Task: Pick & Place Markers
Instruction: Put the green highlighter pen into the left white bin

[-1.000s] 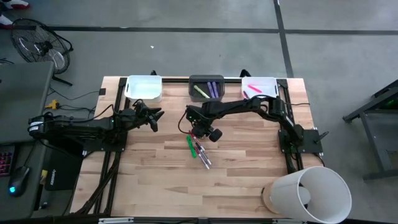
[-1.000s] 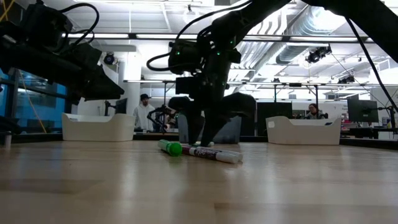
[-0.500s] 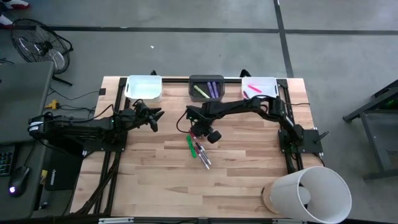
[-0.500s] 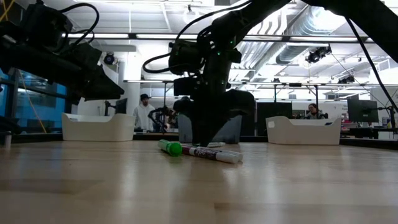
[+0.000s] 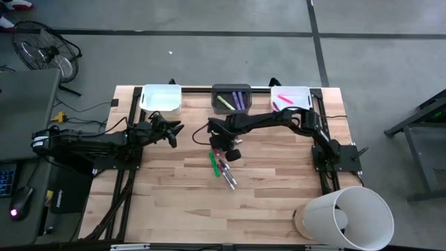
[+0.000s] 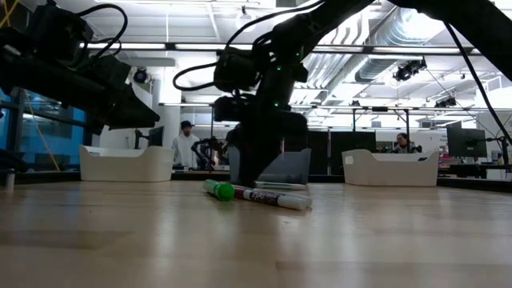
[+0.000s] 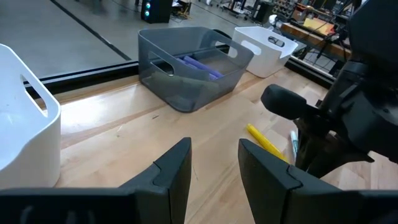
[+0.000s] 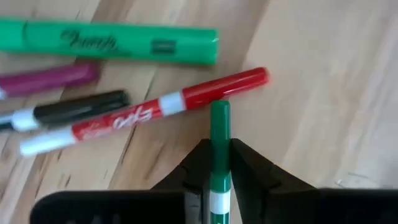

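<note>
Since the earlier frames the right gripper (image 5: 224, 148) has shifted slightly toward the table's left side and now hangs low over the wooden table (image 5: 174, 195), just behind the loose markers. Left to right: the left arm waits near the white left bin (image 5: 162, 98), and its left gripper (image 7: 214, 163) has its fingers parted with nothing between them. At table centre, in front of the grey bin (image 5: 231, 97), lies the marker pile (image 5: 222, 168): a green marker (image 8: 112, 42), a purple marker (image 8: 50, 79), a black marker (image 8: 74, 109) and a red marker (image 8: 155, 109), lying side by side. The right gripper's fingers are closed tight on a thin green-and-white marker (image 8: 219, 155), which points toward the red one. At the right stands the white right bin (image 5: 291, 97), holding pink markers (image 5: 282, 99).
</note>
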